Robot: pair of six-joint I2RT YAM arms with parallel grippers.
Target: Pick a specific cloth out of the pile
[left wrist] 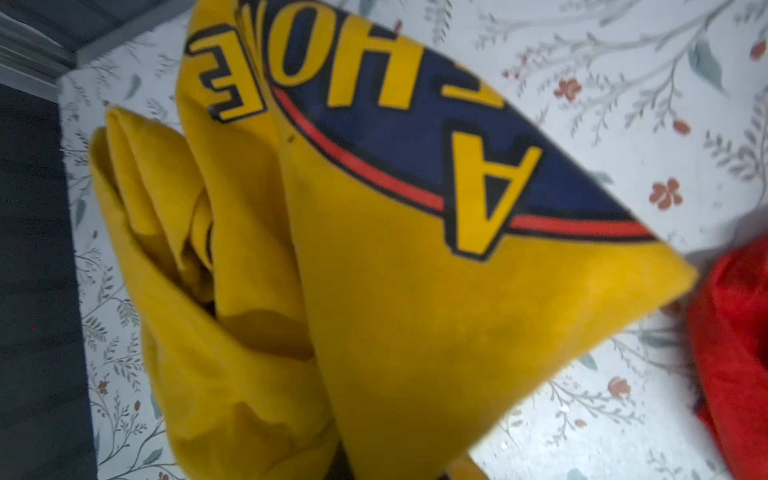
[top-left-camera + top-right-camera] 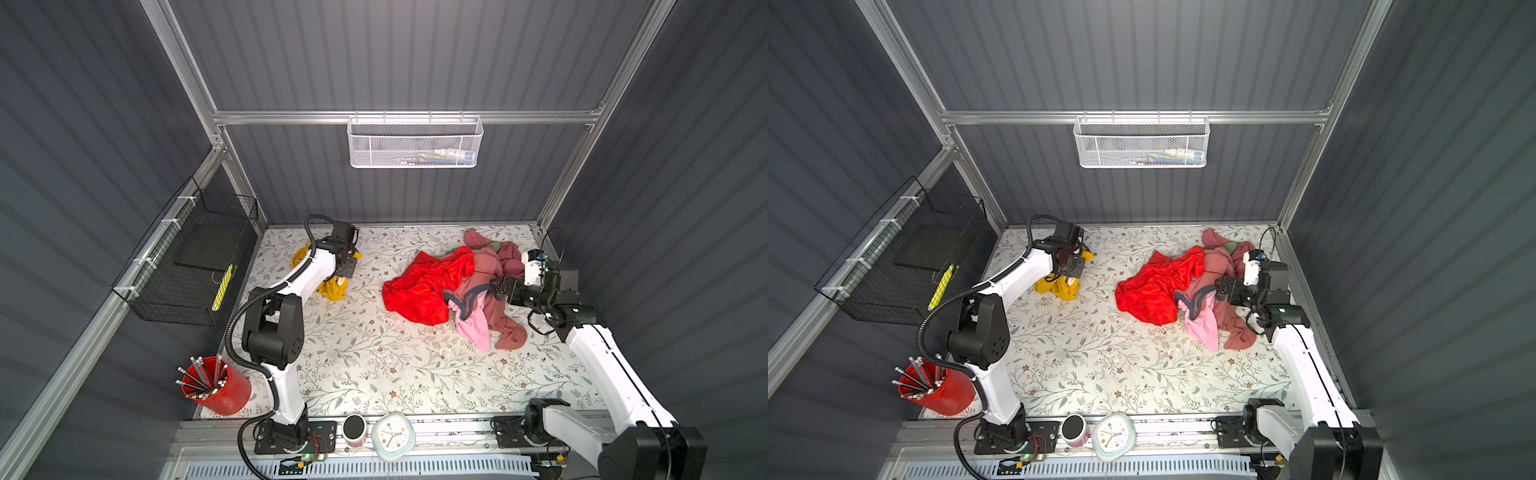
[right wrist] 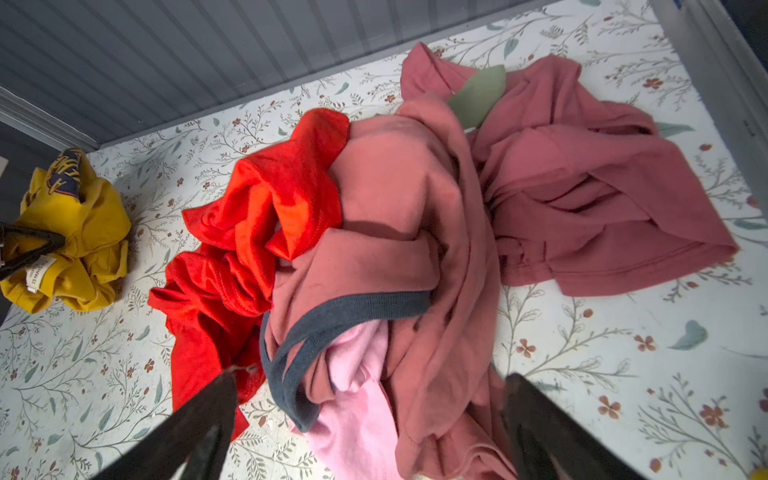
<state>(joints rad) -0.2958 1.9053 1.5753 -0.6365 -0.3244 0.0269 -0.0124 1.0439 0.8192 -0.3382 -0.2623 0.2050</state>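
Mustard-yellow soft cloth (image 2: 332,291), navy band, red piping, yellow block letters: bunched at the floral table (image 2: 374,374) ten o'clock, clenched in left gripper (image 2: 345,272). Red-and-pink garment pile (image 2: 432,291) at two o'clock, right gripper (image 2: 498,289) splayed wide above it.

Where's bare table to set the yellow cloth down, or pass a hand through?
Free: the wide strip of table between the cloth and the pile, running forward to the clock; also the front right, between pile and right arm. Crowded: back right, where the open right pincer hangs at the pile; back left around the cloth.
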